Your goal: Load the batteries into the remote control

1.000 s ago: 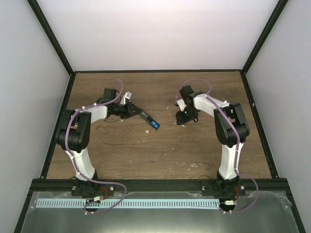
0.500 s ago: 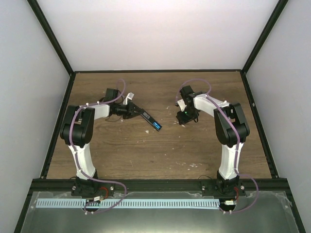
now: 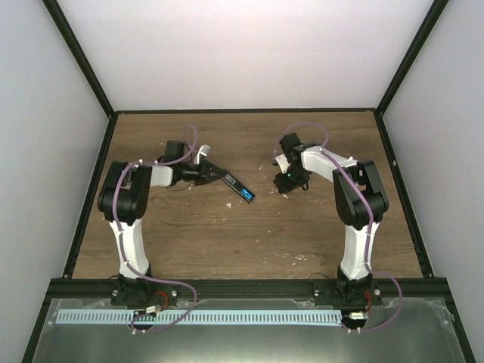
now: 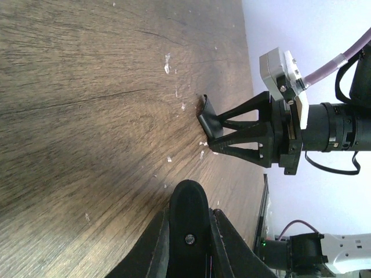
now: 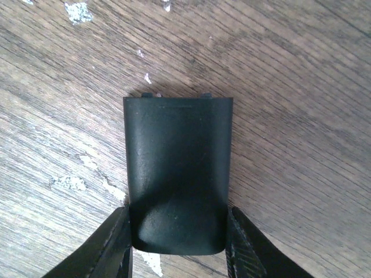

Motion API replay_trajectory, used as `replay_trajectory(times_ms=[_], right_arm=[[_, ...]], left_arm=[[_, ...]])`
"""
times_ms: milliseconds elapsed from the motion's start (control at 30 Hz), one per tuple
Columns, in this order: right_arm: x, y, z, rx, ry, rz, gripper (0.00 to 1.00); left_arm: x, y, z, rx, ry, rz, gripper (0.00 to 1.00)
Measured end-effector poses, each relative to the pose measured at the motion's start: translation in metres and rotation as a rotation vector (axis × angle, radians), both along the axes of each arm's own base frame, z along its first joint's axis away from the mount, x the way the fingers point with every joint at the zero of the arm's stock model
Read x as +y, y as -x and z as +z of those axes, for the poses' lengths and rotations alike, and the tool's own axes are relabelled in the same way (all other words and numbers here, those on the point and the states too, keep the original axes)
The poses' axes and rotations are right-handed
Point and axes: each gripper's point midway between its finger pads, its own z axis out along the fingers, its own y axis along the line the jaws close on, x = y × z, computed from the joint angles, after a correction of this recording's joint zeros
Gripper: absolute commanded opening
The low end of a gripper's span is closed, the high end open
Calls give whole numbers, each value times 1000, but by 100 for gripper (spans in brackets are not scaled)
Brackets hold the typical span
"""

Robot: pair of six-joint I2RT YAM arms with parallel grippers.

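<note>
My left gripper (image 3: 210,172) is shut on the remote control (image 3: 231,184), a slim black bar that points right and toward me. A bright-blue patch at its far end is the batteries (image 3: 244,195); I cannot tell them apart. In the left wrist view the remote (image 4: 189,229) shows end-on between my fingers (image 4: 155,243), and the batteries are hidden. My right gripper (image 3: 282,187) is shut on the small black cover piece (image 5: 178,168), held flat and close over the wood. The left wrist view also shows that gripper (image 4: 232,130) with the cover (image 4: 207,117).
The wooden table (image 3: 227,242) has small white flecks (image 5: 75,11) around the cover. Black frame rails (image 3: 91,189) run along the left, right and back edges. White walls stand behind them.
My left arm has swung and carried the remote slightly right, toward the right gripper. The right arm and the cover have not moved.
</note>
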Motion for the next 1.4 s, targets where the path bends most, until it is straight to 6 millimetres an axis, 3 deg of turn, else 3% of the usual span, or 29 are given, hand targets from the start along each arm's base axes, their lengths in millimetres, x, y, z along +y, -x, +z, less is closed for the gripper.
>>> replay_trajectory(times_ms=[300, 467, 700, 933, 1400], right_arm=[[3, -3, 6, -23, -18, 16, 29], [14, -2, 20, -41, -77, 46, 29], [55, 11, 47, -72, -213, 183, 29], [101, 41, 50, -54, -292, 367, 29], [106, 50, 39, -33, -276, 417, 30]], left_arm=[[-3, 3, -8, -22, 51, -24, 0], [-4, 4, -8, -42, 69, -33, 0], [-7, 3, -10, -61, 98, -55, 0], [-8, 6, -13, -55, 119, -74, 0], [-8, 9, -15, -52, 121, -89, 0]])
